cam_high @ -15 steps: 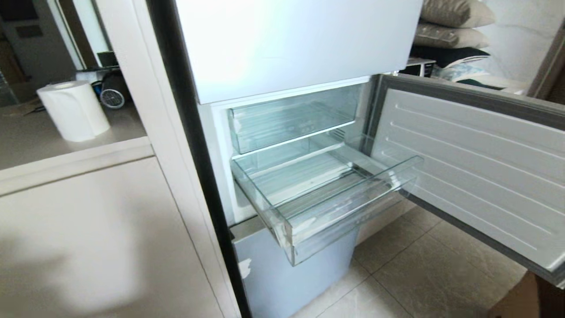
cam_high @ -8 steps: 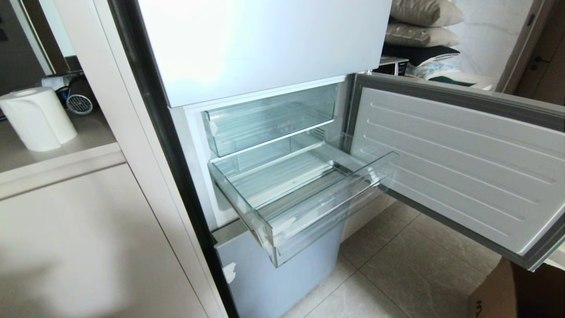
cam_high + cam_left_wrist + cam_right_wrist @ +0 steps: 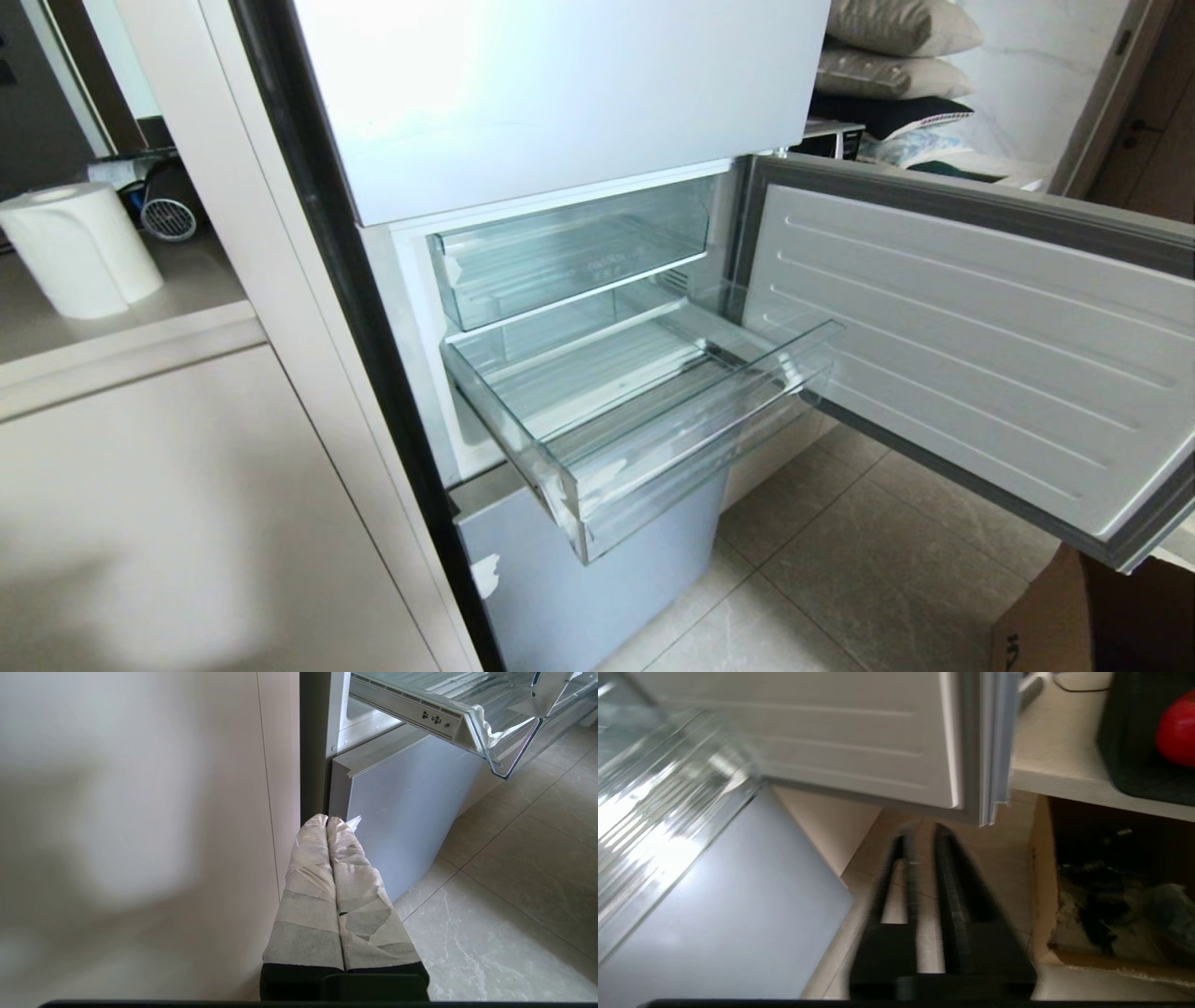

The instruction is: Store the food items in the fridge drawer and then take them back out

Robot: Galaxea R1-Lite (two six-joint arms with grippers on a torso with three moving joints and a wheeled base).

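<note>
Change noted: over the last second the whole head view slid sideways and then settled, so the camera turned. The fridge and its contents did not move, and the last half second shows no further shift. Nearest to us, the left gripper point(image 3: 327, 820) hangs low beside the cabinet side panel point(image 3: 140, 835). Its taped fingers are pressed together on nothing, and the arm looks parked. The right gripper point(image 3: 920, 835) is smeared by motion in its own view. Its dark fingers stand a narrow slit apart with nothing between them, and it points past the lower edge of the fridge door point(image 3: 831, 742) toward the floor point(image 3: 896, 858). Neither arm shows in the head view. Next out, the fridge drawer point(image 3: 691, 448) stands pulled forward, with its ridged floor bare and nothing stored in it. Above it, the clear bin with faint lettering point(image 3: 579, 252) sits pushed in. The door is swung wide on our right. Farthest, past the door edge in the right wrist view, one of the food items point(image 3: 1178, 730) lies in a dark tray point(image 3: 1125, 765) on the bench point(image 3: 1055, 760), over a cardboard box point(image 3: 1111, 896). We see no second piece. Our reading is that storing has not begun and that the right arm is starting out toward that tray.
</note>
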